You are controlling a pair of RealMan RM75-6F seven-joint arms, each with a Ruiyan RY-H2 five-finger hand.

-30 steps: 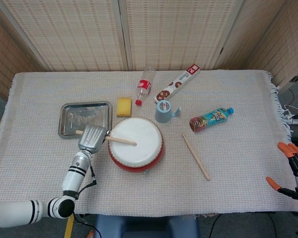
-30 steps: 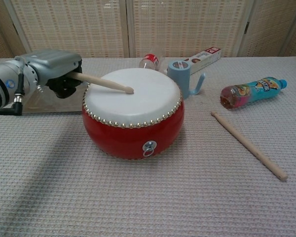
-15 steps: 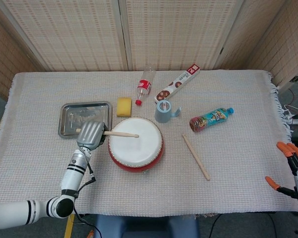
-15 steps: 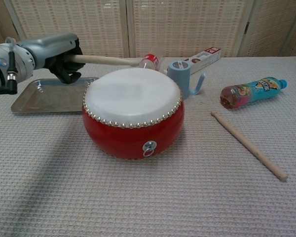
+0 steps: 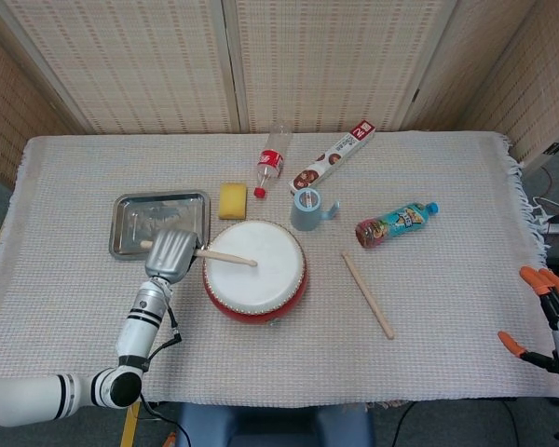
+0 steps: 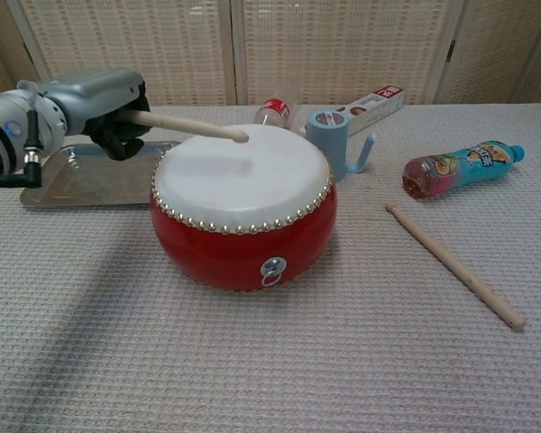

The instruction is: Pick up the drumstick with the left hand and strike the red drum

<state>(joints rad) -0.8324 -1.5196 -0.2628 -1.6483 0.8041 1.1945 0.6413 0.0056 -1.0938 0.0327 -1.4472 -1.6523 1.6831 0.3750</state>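
- Firmly gripped in the left hand [image 6: 95, 104]: drumstick [image 6: 187, 126], tip raised just above the red drum [image 6: 243, 207].
- Right hand [image 5: 554, 321] at the table's edge, fingers spread, holding nothing.

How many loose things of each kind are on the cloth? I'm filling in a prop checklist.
Drumsticks: 2, one in the left robot hand at, one lying at
Drums: 1
Bottles: 2
Trays: 1
Sponges: 1
Boxes: 1
Blue cups: 1
Total: 9

grey left hand [image 5: 170, 254], black-banded white arm [image 5: 37, 396]
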